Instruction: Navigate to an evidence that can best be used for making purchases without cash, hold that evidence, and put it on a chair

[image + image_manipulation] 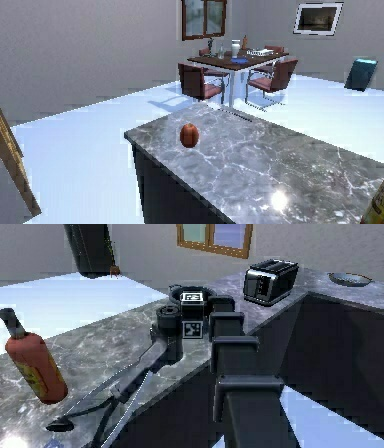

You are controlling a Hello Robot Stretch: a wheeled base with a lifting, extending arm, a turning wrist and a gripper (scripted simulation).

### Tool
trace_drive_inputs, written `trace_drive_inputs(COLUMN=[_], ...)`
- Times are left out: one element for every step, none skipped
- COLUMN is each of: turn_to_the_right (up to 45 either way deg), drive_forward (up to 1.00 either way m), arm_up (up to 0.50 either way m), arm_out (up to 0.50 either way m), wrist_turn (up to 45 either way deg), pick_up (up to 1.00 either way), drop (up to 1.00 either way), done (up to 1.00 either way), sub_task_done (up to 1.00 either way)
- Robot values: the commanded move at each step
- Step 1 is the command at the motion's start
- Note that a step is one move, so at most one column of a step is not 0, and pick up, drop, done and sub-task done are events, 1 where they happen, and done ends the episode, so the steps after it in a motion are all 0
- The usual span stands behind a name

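Arm side view: pincer over the counter near a bottle, its state impossible to tell. A card, likely thin, light and slick, wants an edge grip.

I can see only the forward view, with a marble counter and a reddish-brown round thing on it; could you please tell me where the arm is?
Observer: In the arm side view, the arm extends out along a marble counter, and the gripper points toward that view's lower left.
Operator: Thank you. Is the gripper holding anything?
Observer: I cannot tell. Its far end lies against the patterned countertop, so nothing hangs clear of a surface.
Operator: Is anything standing close to it?
Observer: Yes, a red bottle with a dark neck stands on the counter at that view's left edge.
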Motion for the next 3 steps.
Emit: trace_drive_inputs(turn_to_the_right=[0.0, -42.0, 0.0], drive_forward=[0.0, 0.0, 1.0], arm_up=[0.0, 0.0, 0.0], arm_out=[-0.18, 0.0, 0.0], wrist_turn=[0.0, 0.0, 0.0], pick_up=[0.0, 0.0, 0.0], drop=[0.0, 0.0, 0.0], done=[0.0, 0.0, 0.0], sub_task_done=[0.0, 0.0, 0.0])
